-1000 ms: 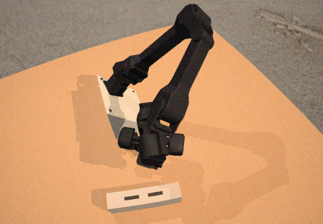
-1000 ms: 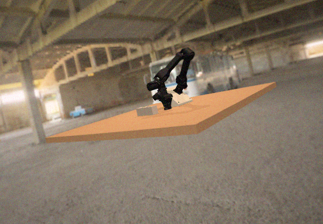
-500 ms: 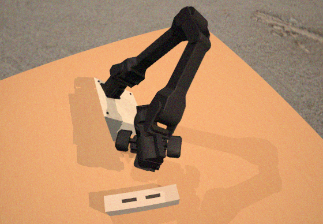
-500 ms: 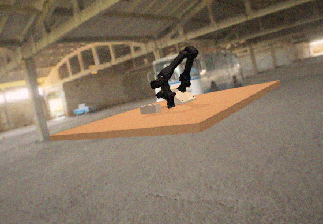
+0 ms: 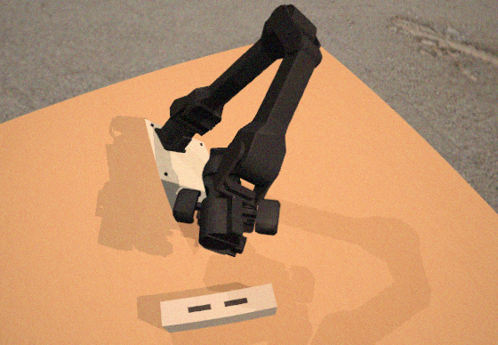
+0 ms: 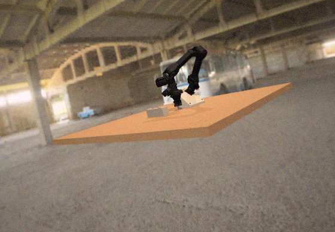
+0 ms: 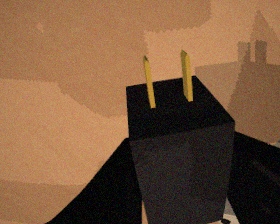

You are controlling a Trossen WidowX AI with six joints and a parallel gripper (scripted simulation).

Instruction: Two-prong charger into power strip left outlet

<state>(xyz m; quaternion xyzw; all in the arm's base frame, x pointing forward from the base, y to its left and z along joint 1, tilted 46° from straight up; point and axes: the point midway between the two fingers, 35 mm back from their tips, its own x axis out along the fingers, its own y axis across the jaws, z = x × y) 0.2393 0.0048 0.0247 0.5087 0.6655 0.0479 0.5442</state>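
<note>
The black charger fills the lower middle of the wrist view, and its two yellow prongs point toward the top of that view. My gripper is shut on the charger, with one dark finger against each side. In the top view the arm's wrist hides the fingers and the charger. In the exterior view the fingers are low over the table; I cannot tell whether the charger touches it. The white power strip lies apart from the gripper, nearer the camera in the top view, with two dark outlet slots facing up.
The orange table carries everything. A cream wedge-shaped block with small black dots stands under the arm's base, close behind the gripper. The arm's shadows fall on the table around the strip.
</note>
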